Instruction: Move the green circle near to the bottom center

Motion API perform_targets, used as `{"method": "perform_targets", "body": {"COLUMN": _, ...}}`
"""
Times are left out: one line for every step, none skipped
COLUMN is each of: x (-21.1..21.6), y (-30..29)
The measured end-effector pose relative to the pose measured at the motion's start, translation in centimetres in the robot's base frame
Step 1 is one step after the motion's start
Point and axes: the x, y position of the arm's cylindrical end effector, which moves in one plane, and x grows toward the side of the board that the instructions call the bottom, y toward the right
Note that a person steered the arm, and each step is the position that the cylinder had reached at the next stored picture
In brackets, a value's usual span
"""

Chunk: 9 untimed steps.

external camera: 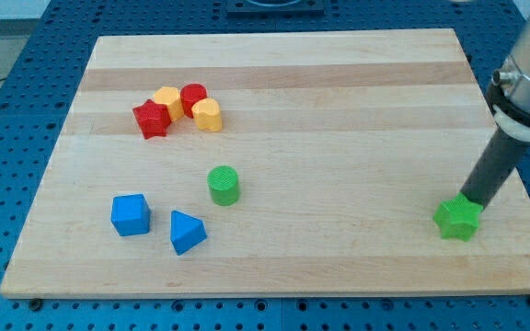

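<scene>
The green circle (223,185) is a short green cylinder standing on the wooden board (339,110), left of the middle. My tip (472,199) is at the view's right, touching the upper right side of a green star block (457,220). The dark rod slants up to the right from there. My tip is far to the right of the green circle, with bare board between them.
A red star (152,119), a yellow hexagon (167,99), a red cylinder (193,97) and a yellow block (207,115) cluster at the upper left. A blue cube (131,214) and a blue triangle (187,232) lie at the lower left.
</scene>
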Motion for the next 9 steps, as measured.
{"method": "perform_targets", "body": {"x": -2.3, "y": 0.6}}
{"method": "perform_targets", "body": {"x": -8.9, "y": -4.6}}
{"method": "perform_targets", "body": {"x": -11.7, "y": -16.3}}
{"method": "perform_targets", "body": {"x": -11.1, "y": -28.0}}
{"method": "perform_targets", "body": {"x": -6.8, "y": -35.8}}
{"method": "perform_targets", "body": {"x": -2.7, "y": -35.0}}
{"method": "perform_targets", "body": {"x": -3.8, "y": -31.6}}
{"method": "perform_targets", "body": {"x": -4.6, "y": -26.1}}
{"method": "perform_targets", "body": {"x": -3.9, "y": -19.2}}
